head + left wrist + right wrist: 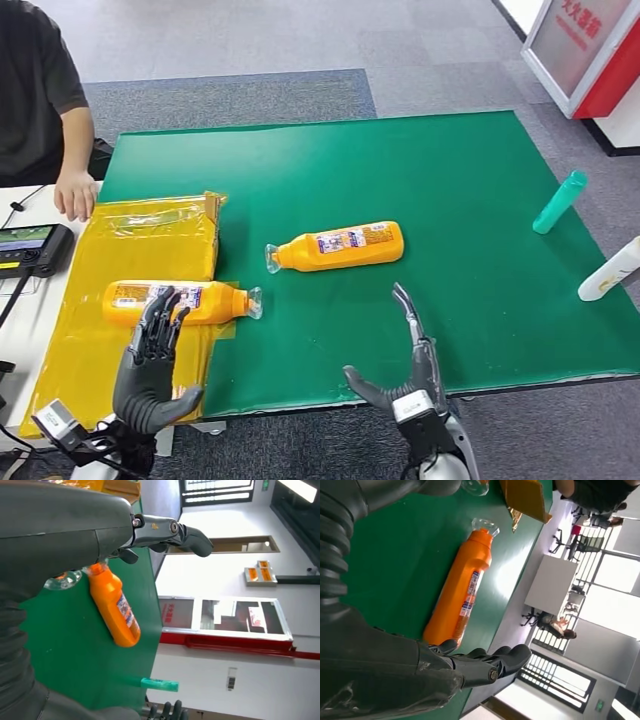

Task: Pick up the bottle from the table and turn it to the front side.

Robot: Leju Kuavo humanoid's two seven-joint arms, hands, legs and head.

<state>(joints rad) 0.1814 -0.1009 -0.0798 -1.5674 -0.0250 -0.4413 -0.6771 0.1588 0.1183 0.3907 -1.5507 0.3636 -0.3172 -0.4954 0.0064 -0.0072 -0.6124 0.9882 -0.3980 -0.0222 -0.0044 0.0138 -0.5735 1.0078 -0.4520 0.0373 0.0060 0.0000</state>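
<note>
Green table (468,300), two orange bottles (337,246) (181,299), two open hands (151,365) (407,375)

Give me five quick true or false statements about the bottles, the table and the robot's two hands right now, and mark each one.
1. Two orange bottles lie on their sides: one on the green mat at, one on the yellow sheet at. True.
2. The right hand grips the orange bottle on the mat. False: it is open, near the table's front edge, holding nothing.
3. The left hand holds nothing, fingers spread. True.
4. A teal bottle stands upright mid-mat. False: it lies near the mat's far right edge.
5. A person's hand rests by the yellow sheet. True.
</note>
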